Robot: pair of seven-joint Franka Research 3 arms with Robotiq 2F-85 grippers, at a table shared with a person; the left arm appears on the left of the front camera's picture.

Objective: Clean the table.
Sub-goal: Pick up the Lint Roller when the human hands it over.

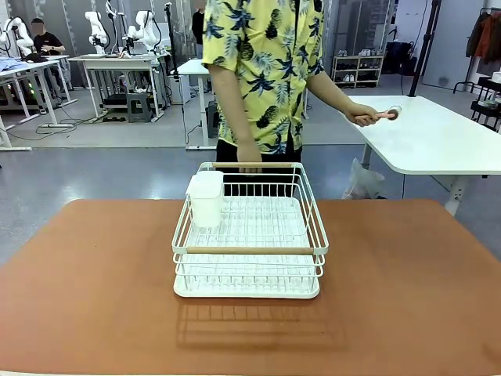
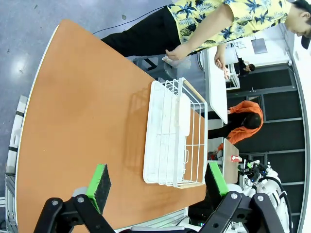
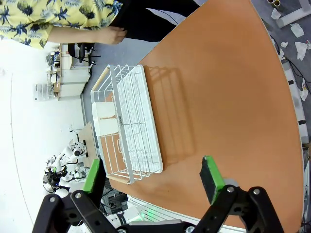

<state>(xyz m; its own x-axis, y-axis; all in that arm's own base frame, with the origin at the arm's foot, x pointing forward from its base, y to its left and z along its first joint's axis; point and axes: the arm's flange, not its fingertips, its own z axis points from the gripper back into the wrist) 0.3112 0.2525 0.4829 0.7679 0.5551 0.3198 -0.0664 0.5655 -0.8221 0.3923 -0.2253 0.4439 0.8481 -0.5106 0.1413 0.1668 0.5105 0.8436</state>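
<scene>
White wire rack (image 1: 249,235) sits on the table (image 1: 94,282) near a person's hand (image 1: 249,153); left claw (image 2: 157,180) and right claw (image 3: 151,174) gape empty.

Bright, even overhead light casts a soft wire rack (image 1: 249,235) shadow toward the camera on the matte tabletop (image 1: 86,290), everything sharp, while both wrist views bow the tabletop's edges and the floor (image 2: 22,65) shows pale glare.

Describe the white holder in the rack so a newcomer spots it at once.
On the reddish-brown table stands a white wire dish rack with wooden handles. In its far-left corner, from the robot's side, sits the cutlery holder: the only solid-walled white box among open wires.
</scene>
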